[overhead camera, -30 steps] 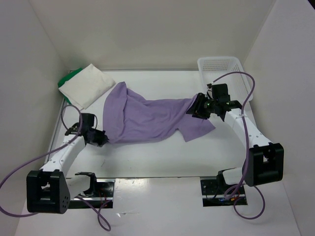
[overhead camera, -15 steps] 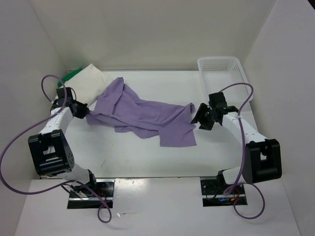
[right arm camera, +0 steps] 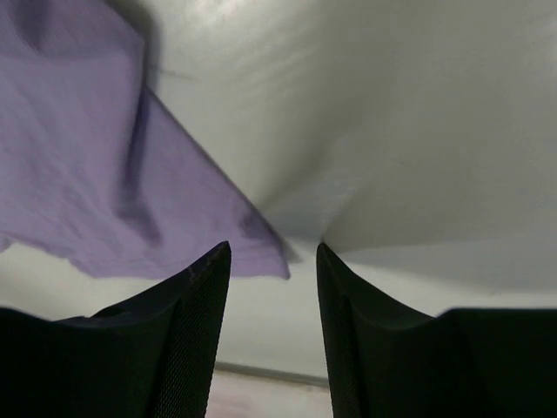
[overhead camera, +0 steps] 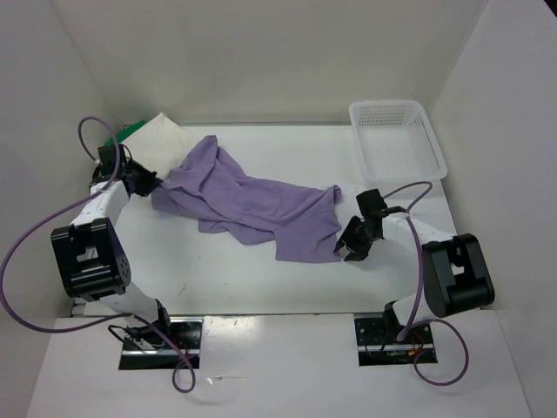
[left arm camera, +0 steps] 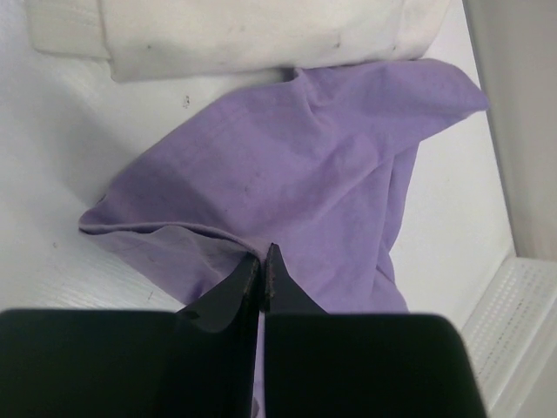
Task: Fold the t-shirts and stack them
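The lavender t-shirt point(overhead camera: 252, 205) lies crumpled and drawn out across the middle of the white table point(overhead camera: 218, 270). In the top view it runs from the upper left down toward the centre right.

The left gripper point(overhead camera: 146, 185), at the left of the frame, is clamped on the shirt's left edge. In the left wrist view its fingers point(left arm camera: 231, 292) are pressed together with a fold of purple cloth pinched at their tips.

The right gripper point(overhead camera: 352, 246) sits just beside the shirt's lower right corner. Its jaws stand apart and hold nothing. In the right wrist view that corner lies flat on the table and reaches just into the gap between the fingers, ungripped.

A folded cream-white t-shirt point(overhead camera: 164, 139) rests in the upper left corner on top of a green t-shirt point(overhead camera: 128, 133), of which only an edge shows. The lavender shirt's upper edge meets the cream one.

A white mesh basket point(overhead camera: 396, 144) stands at the upper right, well apart from the shirts.
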{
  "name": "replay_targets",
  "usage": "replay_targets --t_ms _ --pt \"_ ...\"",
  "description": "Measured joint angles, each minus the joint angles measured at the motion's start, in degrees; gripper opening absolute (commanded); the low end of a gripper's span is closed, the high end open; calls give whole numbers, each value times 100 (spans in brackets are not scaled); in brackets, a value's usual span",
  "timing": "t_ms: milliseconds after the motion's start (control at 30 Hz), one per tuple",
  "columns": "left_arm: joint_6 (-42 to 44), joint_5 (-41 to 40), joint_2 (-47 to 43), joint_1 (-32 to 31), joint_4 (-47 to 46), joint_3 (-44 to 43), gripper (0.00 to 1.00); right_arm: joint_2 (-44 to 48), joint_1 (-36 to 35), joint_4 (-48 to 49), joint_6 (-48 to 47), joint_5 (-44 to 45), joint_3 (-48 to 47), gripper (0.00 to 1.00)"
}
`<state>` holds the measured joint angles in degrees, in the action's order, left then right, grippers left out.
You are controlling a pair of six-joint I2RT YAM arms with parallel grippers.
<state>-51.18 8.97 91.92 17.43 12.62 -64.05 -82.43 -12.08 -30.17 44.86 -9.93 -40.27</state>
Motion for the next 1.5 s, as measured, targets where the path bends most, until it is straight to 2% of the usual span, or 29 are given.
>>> replay_targets --t_ms 233,400,433,533,567,600,733,800,933,1000,1133,1233,1300,1433,1500 --pt "291 221 2 -251 -31 7 4 -20 -118 129 363 -160 107 48" --pt "323 345 0 -308 -68 164 4 -22 -118 227 538 -267 214 32" --pt "323 356 2 -319 -63 186 4 -28 -118 236 544 -289 227 24" --pt "326 365 -2 -365 -70 197 4 -68 -122 278 573 -310 247 13" --pt "323 372 -7 -393 -68 197 4 -76 -125 289 577 -313 247 5" --pt "326 378 -9 -424 -66 197 4 -76 -129 297 573 -302 247 1" --pt "323 374 -17 -640 -61 190 4 -48 -129 177 540 -229 133 0" --pt "330 302 -17 -848 46 122 4 59 -129 -94 494 -116 -243 0" --pt "457 111 -17 -1416 527 -640 4 240 -133 -634 247 136 -1998 0" --pt "481 140 -13 -1659 715 -1427 4 236 -140 -826 20 308 -3401 0" --pt "444 251 -7 -1705 894 -3032 5 -7 -155 -1373 -426 551 -6218 0" --pt "310 468 37 -1515 1025 -4450 5 -457 -155 -1683 -739 774 -8638 0" --pt "151 669 -33 -1152 920 -5136 5 -708 -155 -1816 -898 914 -9997 0" --pt "-61 772 -313 -162 970 -5958 5 -656 -155 -1825 -1095 1123 -11280 0" --pt "-144 754 -413 -11 1005 -6227 5 -623 -155 -1829 -1158 1150 -11696 0"
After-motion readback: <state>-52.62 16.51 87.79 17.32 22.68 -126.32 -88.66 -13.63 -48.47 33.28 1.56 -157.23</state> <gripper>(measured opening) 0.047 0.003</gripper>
